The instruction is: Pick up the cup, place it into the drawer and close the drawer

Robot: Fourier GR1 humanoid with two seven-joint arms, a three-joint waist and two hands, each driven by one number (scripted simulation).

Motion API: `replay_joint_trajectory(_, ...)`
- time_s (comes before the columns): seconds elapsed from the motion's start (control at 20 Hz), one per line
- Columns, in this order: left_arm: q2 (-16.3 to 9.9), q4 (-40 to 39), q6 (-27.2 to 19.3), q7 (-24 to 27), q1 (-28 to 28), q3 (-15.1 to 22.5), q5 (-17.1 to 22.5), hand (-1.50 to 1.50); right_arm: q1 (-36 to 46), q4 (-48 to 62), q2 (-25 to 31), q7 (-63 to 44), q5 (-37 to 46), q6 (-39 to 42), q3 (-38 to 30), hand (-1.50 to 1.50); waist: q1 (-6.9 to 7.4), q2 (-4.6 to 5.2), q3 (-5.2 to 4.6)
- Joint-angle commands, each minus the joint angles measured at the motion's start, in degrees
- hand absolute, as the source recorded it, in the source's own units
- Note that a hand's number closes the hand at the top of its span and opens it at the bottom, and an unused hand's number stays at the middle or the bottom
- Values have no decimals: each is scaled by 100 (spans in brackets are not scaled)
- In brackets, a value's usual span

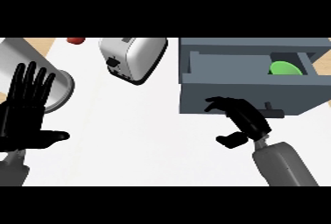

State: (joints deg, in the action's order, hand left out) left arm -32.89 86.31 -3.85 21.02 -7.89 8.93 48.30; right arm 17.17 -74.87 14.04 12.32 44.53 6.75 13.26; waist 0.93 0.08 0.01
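Right hand [241, 117]: empty, fingers loosely curled, fingertips at the drawer's front panel, just beside the dark handle [275, 111]. Thumb apart, pointing away from the forearm. No grasp on the handle visible.

Drawer [249, 94]: grey, pulled out of its housing, interior exposed from above. Green cup [286, 68]: inside the drawer, at the front right corner, partly hidden by the front panel.

Progress, judged from this layout: pick-up and placement complete; closing not yet done. Remaining step: push against the front panel until flush with the housing.

Left hand [26, 114]: at the view's left edge, fingers straight and spread, pointing up, resting, holding nothing.

Beyond the work area: toaster [132, 57] standing upright on the white counter [142, 144], well apart from the drawer; metallic cylinder [55, 83] behind the left hand; small red object [75, 40] at the far edge.
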Motion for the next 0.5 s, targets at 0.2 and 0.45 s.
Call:
replay_joint_trajectory(0.2, 324, -287, 621, -19, 224, -494, -322, -150, 897, 1976, -276, 664, 300, -378, -411, -150, -54, 0, 0)
replay_joint_trajectory(0.45, 176, -157, 798, -261, 259, -698, -88, -150, 1947, 3676, -211, 1320, 112, -581, -958, -150, 18, 17, 4)
